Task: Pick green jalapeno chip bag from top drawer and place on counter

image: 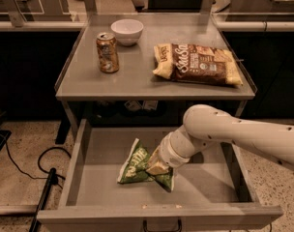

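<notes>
Dull grey metal all round you, with crinkly, shiny bags.
Your counter (137, 79) and drawer (101, 153) look like smooth, matt grey metal. The green chip bag (134, 162) in the drawer is creased, glossy film, and your gripper (157, 167) sits right on it, at the end of a smooth cream plastic arm (234, 132). Up top are a shiny metal can (107, 53), a smooth white bowl (127, 31) and a wrinkled brown bag (200, 64).

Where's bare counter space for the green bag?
Counter: bare middle between can and brown bag, plus the front strip. Crowded: back left with bowl, right side. Gripper is at the green bag in the drawer.
</notes>
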Controlling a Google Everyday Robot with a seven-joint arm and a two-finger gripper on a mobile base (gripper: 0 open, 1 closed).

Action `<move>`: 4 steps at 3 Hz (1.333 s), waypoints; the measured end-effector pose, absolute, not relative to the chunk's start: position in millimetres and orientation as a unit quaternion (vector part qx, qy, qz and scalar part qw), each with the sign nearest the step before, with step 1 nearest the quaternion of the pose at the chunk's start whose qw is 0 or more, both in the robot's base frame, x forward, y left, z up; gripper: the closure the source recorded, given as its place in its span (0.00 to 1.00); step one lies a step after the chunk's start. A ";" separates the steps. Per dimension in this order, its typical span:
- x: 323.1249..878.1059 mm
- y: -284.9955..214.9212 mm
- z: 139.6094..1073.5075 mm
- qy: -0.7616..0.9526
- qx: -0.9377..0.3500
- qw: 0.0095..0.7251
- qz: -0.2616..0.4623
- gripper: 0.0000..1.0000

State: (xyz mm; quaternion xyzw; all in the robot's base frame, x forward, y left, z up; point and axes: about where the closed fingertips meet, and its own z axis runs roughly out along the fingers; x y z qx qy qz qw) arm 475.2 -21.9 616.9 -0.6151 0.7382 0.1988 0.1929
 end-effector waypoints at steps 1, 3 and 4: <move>484.0 -35.9 648.5 0.761 -0.586 0.202 0.190 1.00; 497.3 -55.0 731.1 0.765 -0.581 0.217 0.171 1.00; 492.0 -58.8 784.3 0.744 -0.611 0.223 0.155 1.00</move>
